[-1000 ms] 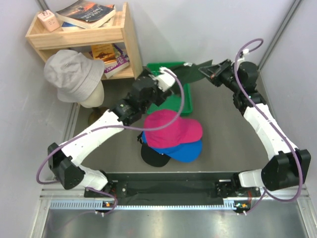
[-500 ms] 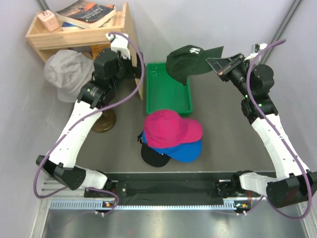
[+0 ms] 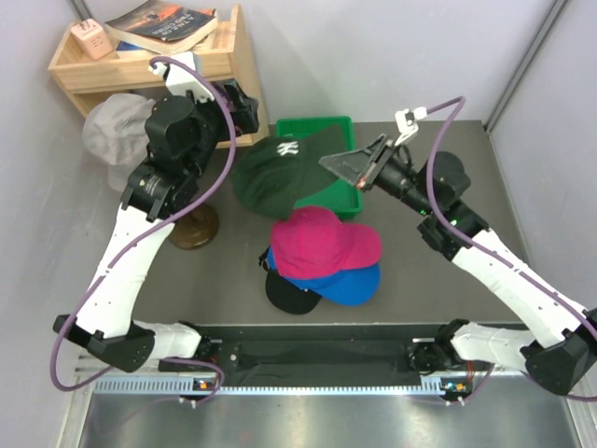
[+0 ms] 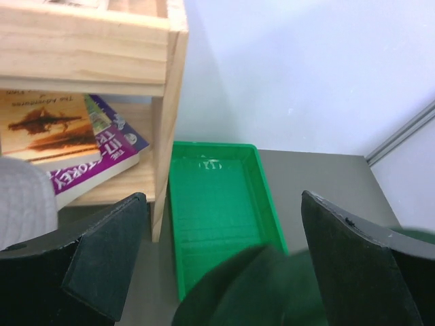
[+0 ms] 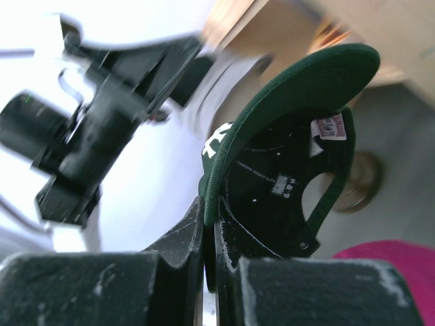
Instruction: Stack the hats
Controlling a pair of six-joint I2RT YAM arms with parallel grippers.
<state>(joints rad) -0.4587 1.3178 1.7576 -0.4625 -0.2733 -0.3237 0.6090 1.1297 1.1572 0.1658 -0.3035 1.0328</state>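
Observation:
My right gripper (image 3: 338,162) is shut on the brim of the dark green cap (image 3: 275,173) and holds it in the air over the front of the green tray (image 3: 317,125), just behind the stack. In the right wrist view the brim is pinched edge-on in the gripper (image 5: 211,217), and the cap's (image 5: 285,176) dark inside faces the camera. The stack has the magenta cap (image 3: 322,243) on top, the blue cap (image 3: 353,285) under it and the black cap (image 3: 284,297) lowest. My left gripper (image 3: 238,107) is raised near the shelf, open (image 4: 222,197) and holding nothing.
A wooden shelf (image 3: 159,65) with books (image 4: 68,149) stands at the back left. In front of it a grey bucket hat (image 3: 112,140) sits on a stand with a round base (image 3: 194,229). The left arm crosses above that hat. Grey walls close in the table.
The right arm lifted the dark green cap out of the tray and swung it left and up toward the stack. The left arm pulled back from the tray toward the shelf, still open.

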